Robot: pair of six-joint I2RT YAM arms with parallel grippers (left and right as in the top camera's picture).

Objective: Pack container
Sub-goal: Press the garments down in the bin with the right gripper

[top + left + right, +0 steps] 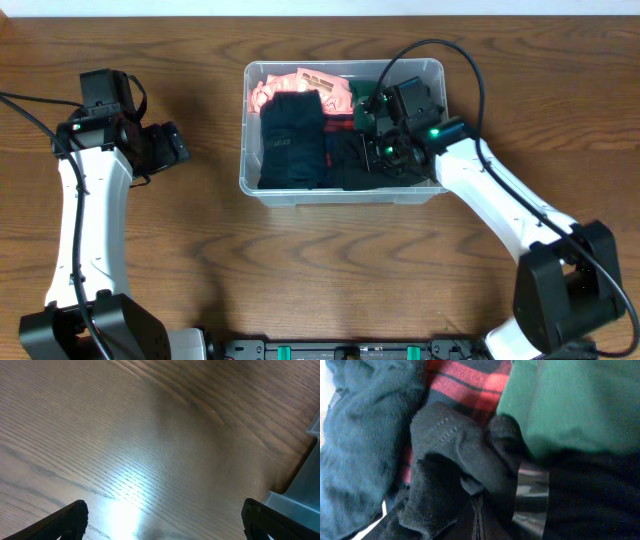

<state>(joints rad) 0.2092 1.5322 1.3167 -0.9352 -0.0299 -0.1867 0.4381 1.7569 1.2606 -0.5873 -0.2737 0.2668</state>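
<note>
The clear container (243, 150) stands at the table's middle back, filled with folded clothes: a pink piece (300, 88), a dark navy piece (292, 140), a red plaid piece (338, 125) and a green piece (365, 92). My right gripper (385, 150) is down inside the container's right half. In the right wrist view its fingers (479, 520) are closed together on a black cloth (450, 455), beside the green piece (570, 400) and the plaid piece (470, 382). My left gripper (178, 145) is open and empty over bare table left of the container, whose corner shows in its view (300, 500).
Wooden table (320, 270) all round the container. The right arm's cable loops over the container's back right corner (440, 50). A dark rail runs along the front edge (340, 350).
</note>
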